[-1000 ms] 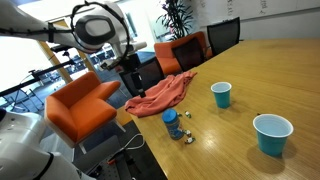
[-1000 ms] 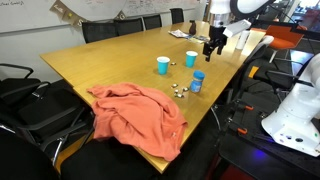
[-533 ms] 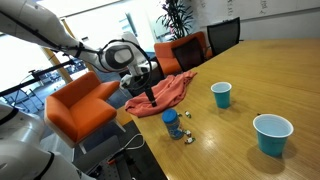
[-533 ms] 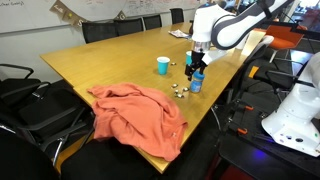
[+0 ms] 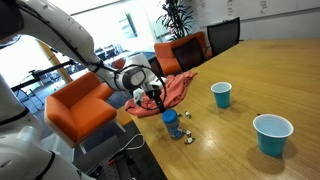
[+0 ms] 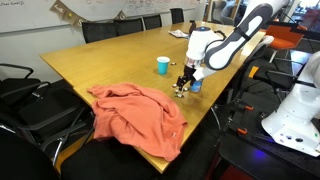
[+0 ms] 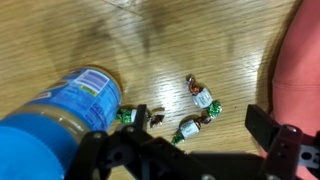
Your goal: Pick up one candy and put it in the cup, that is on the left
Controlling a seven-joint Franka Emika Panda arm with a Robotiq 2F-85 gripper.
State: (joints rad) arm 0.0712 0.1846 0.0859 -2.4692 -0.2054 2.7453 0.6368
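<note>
Approach step, no grasp yet. Gripper (image 7: pixel 178 135) spread wide and empty, hovering above the wrapped candies (image 7: pixel 203 99) on the wooden table (image 7: pixel 150 40), between blue bottle (image 7: pixel 60 125) and orange cloth (image 7: pixel 300 70). Teal cups (image 5: pixel 221 94) well apart, farther along. Next: descend centred on one candy, clear of bottle, then clamp.

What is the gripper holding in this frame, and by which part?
Nothing is held. The black Robotiq gripper hangs open above the small green-and-white wrapped candies lying on the wooden table; none is gripped.
</note>
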